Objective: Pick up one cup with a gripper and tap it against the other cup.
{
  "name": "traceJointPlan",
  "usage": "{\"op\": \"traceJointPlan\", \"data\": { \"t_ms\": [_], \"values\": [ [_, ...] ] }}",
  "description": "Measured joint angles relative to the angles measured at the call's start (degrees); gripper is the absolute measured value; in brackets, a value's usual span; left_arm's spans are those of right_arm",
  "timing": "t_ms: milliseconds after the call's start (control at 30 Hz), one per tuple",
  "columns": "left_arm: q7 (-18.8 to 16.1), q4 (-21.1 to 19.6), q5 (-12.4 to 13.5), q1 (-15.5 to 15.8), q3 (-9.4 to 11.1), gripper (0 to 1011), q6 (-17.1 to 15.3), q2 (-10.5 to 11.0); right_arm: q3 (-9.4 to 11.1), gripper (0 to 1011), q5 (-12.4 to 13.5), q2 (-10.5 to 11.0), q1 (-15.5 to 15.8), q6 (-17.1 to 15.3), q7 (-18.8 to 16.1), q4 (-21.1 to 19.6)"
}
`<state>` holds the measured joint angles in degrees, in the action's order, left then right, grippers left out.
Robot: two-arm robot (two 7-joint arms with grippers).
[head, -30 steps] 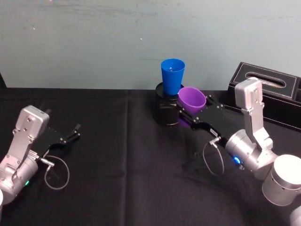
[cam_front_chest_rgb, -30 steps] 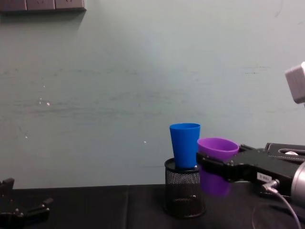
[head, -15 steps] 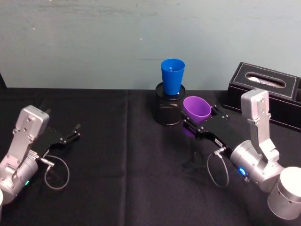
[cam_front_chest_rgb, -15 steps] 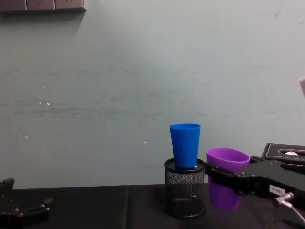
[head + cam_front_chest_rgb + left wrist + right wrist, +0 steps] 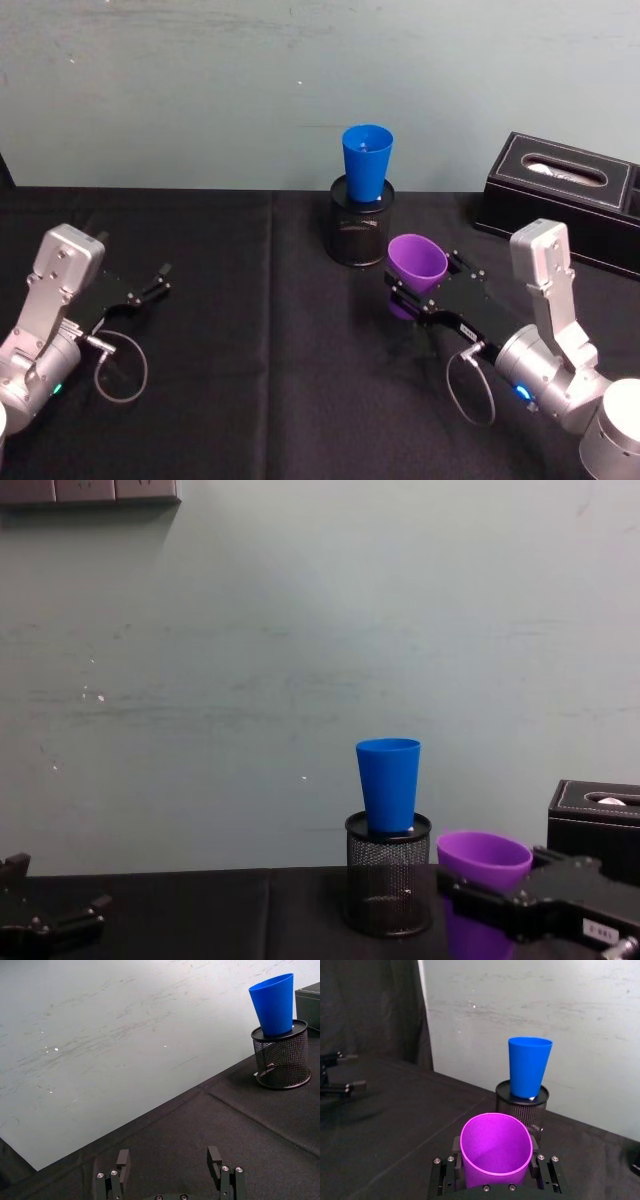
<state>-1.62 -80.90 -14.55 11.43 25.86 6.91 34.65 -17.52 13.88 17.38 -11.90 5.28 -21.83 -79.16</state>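
My right hand (image 5: 422, 274) pinches the smooth tapered purple cup (image 5: 416, 258), apart from the blue cup (image 5: 366, 160) standing on a mesh holder (image 5: 358, 236). My left hand (image 5: 161, 280): spread.

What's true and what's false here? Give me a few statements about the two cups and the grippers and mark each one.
1. The right gripper is shut on the purple cup. True.
2. The purple cup touches the blue cup. False: there is a clear gap between them, and the purple cup is held lower and nearer the robot.
3. The blue cup stands on the black mesh holder. True.
4. The left gripper grips the blue cup. False: it is open with nothing between its fingers, far off on the left side of the table.
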Motion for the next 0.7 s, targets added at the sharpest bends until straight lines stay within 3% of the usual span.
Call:
{"op": "traceJointPlan", "data": {
  "t_ms": [700],
  "values": [
    [0.0,0.0,0.0,0.0,0.0,1012,0.0,0.0,-0.79,734,0.01,0.7,2.12,2.83,-1.22,1.81]
  ]
}}
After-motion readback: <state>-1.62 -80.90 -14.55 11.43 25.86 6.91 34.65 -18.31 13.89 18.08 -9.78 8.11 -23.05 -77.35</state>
